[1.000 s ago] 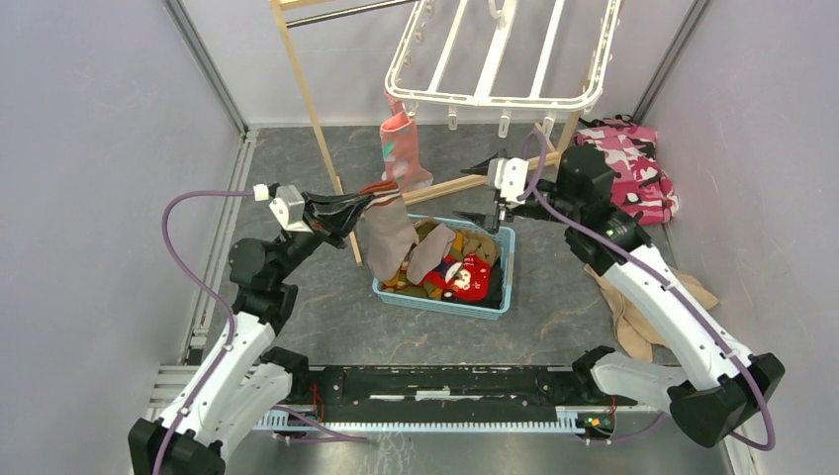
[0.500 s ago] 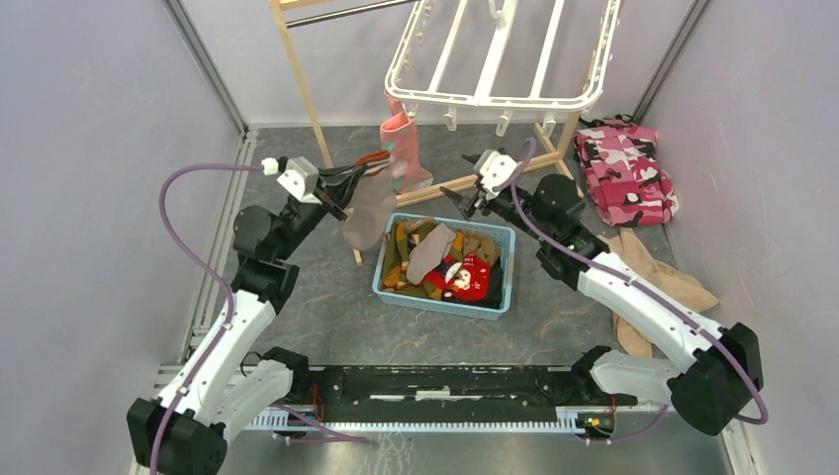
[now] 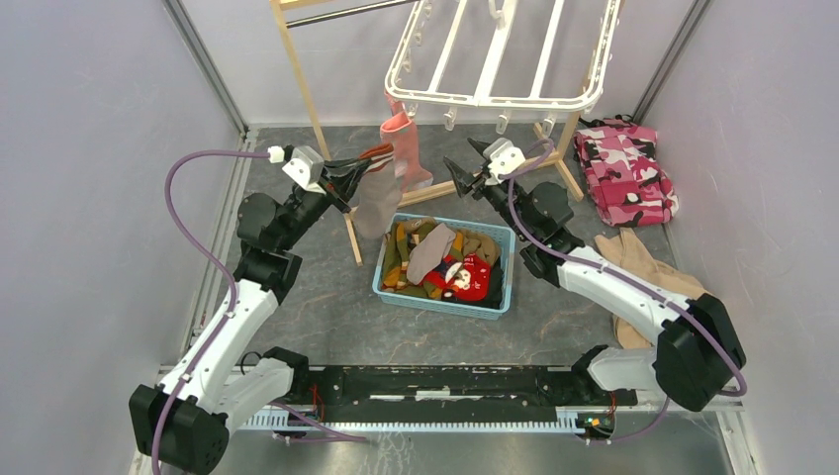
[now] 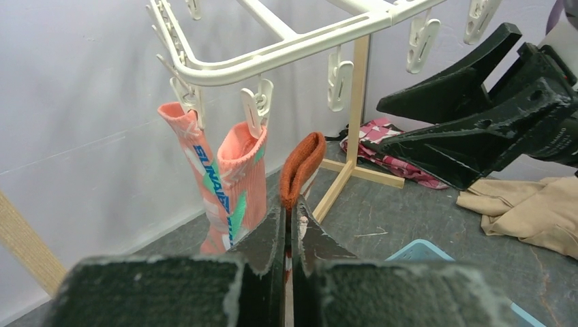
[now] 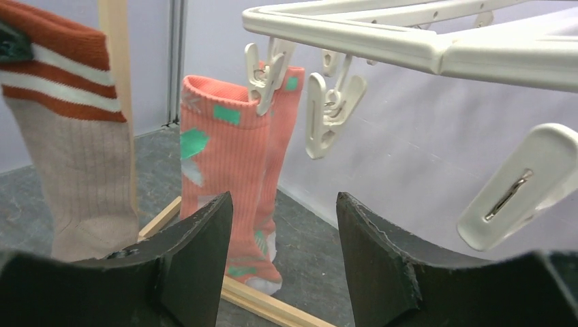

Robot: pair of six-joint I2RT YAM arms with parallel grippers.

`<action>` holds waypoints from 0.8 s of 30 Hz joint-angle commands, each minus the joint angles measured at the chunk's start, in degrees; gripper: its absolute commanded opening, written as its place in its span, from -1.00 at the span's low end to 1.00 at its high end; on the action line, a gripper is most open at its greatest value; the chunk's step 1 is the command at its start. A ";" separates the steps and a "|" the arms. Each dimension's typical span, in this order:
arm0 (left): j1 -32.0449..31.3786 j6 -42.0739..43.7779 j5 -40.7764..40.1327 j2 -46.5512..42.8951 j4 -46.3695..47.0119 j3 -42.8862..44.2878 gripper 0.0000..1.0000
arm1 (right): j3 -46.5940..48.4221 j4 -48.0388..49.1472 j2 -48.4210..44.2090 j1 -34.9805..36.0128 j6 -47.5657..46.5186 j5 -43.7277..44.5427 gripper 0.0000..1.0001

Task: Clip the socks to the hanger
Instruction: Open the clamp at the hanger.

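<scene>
Grey-brown sock (image 3: 379, 203) with the red-and-white striped cuff is the one in play here. The left hand (image 3: 348, 176) is clenched on the cuff and holds it up in the upper middle of the top view. That puts it just below the near rail of the white hanger (image 3: 495, 100), with the rest of the sock dangling.

The right hand (image 3: 463, 170) is to the right of it, jaws spread with nothing between them, pointed toward the sock.

2 salmon-pink socks (image 3: 401, 148) already hang clipped at the hanger's near-left corner, so I'd say this is sock 3 on its way to a clip. The free clip (image 5: 330, 112) just right of the pink pair looks like the obvious target. My guess is the right hand needs to squeeze that clip open while the left feeds the cuff in.

Stuff in the way:
- the pink pair hangs just beside that clip
- the wooden frame stand (image 3: 315, 119) runs close past the left arm
- both hands are crowded into the same spot

Lower centre there's a blue basket (image 3: 396, 287) with more socks (image 3: 470, 277) to do. A pink camo cloth (image 3: 628, 168) and a tan garment (image 3: 643, 262) lie on the worktop (image 3: 326, 317) at right.
</scene>
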 commanded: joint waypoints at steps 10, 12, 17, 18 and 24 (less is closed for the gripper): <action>-0.07 -4.68 2.71 -0.43 4.12 -0.76 -0.96 | 7.02 13.89 7.66 0.25 4.19 7.15 0.23; -0.08 -5.56 3.09 -0.16 4.80 -0.97 -0.96 | 7.94 14.63 8.60 0.23 3.97 7.48 0.24; -0.08 -6.06 3.97 0.34 5.00 -1.09 -0.96 | 9.94 16.22 10.84 0.23 5.21 7.42 0.24; -0.03 -6.09 4.07 0.55 5.03 -1.03 -0.96 | 10.37 16.47 11.27 0.24 5.61 7.68 0.24; -0.08 -5.90 5.05 1.55 5.12 -0.47 -0.96 | 11.91 18.13 13.09 0.22 6.97 8.19 0.24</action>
